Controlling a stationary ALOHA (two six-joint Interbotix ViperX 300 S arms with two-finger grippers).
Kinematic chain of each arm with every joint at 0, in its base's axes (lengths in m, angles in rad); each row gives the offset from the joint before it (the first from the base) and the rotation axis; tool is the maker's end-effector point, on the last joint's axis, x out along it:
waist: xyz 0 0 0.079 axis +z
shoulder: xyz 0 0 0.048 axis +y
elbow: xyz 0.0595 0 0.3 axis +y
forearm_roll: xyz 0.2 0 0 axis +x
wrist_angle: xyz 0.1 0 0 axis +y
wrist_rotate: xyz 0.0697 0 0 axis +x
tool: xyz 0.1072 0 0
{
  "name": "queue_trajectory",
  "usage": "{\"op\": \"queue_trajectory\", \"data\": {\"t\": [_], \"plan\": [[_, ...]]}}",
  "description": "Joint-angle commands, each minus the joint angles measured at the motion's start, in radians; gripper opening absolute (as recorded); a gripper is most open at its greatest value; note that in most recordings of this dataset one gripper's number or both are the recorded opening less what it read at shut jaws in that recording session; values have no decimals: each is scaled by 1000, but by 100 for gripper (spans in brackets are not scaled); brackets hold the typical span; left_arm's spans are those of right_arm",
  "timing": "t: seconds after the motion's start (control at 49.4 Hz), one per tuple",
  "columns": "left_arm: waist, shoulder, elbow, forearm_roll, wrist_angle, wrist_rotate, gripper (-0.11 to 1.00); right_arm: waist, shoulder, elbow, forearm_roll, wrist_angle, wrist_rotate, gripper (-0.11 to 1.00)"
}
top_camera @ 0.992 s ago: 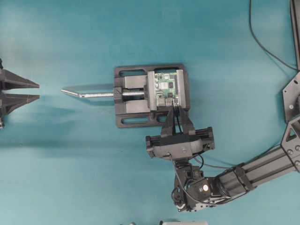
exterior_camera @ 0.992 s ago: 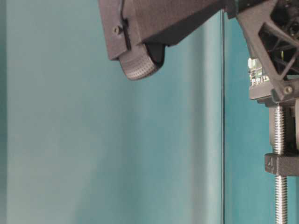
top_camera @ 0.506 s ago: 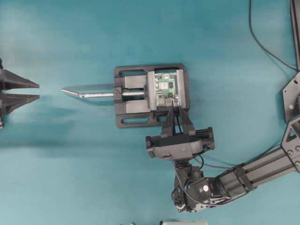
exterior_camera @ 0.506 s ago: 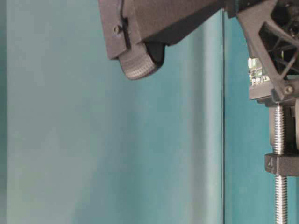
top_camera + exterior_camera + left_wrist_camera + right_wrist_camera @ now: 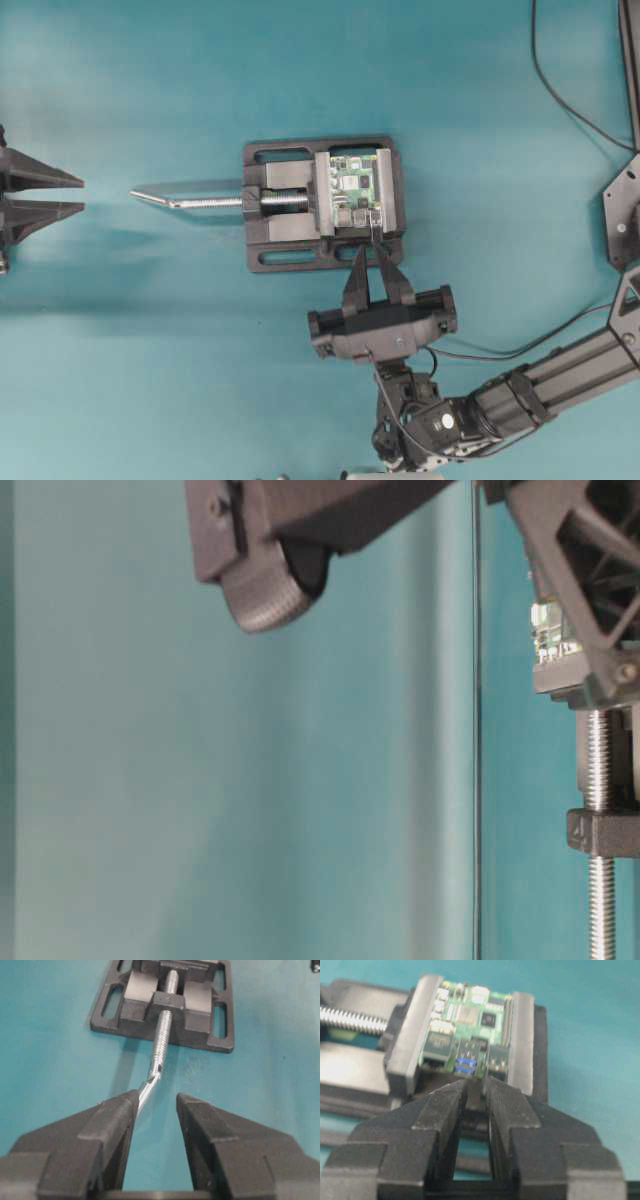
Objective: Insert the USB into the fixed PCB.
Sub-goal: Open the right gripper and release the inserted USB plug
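The fixed PCB (image 5: 355, 185), small and green, is clamped in the black vise (image 5: 280, 250); the right wrist view shows its silver ports (image 5: 470, 1015). The USB (image 5: 373, 232) is a thin dark plug sticking out of the board's near edge. In the right wrist view its rear end (image 5: 474, 1094) shows just ahead of the fingertips. My right gripper (image 5: 372, 257) (image 5: 475, 1087) sits just short of the vise, open by a narrow gap through which the teal table shows. My left gripper (image 5: 82, 195) (image 5: 156, 1100) hovers open at the far left, holding nothing.
The vise's silver screw handle (image 5: 180, 200) (image 5: 150, 1077) points left toward my left gripper. A thin black cable (image 5: 560, 85) runs down the upper right of the table. Another cable (image 5: 520, 348) loops beside my right arm. In the table-level view the board (image 5: 550, 635) peeks out behind my right gripper's frame.
My right gripper has drawn back from the vise toward the table's front edge, its jaws a little wider. The USB stayed at the board. The left gripper has not moved.
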Motion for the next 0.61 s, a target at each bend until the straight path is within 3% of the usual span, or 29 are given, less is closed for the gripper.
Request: {"op": "queue_trajectory", "data": {"t": [0.0,0.587], "plan": [[3,6,-12,3,-8,-11,52,-2,-40,-14,3,-5,0,26],[3,6,-12,3,-8,-11,52,8,-48,-6,18,-5,-2,26]]}}
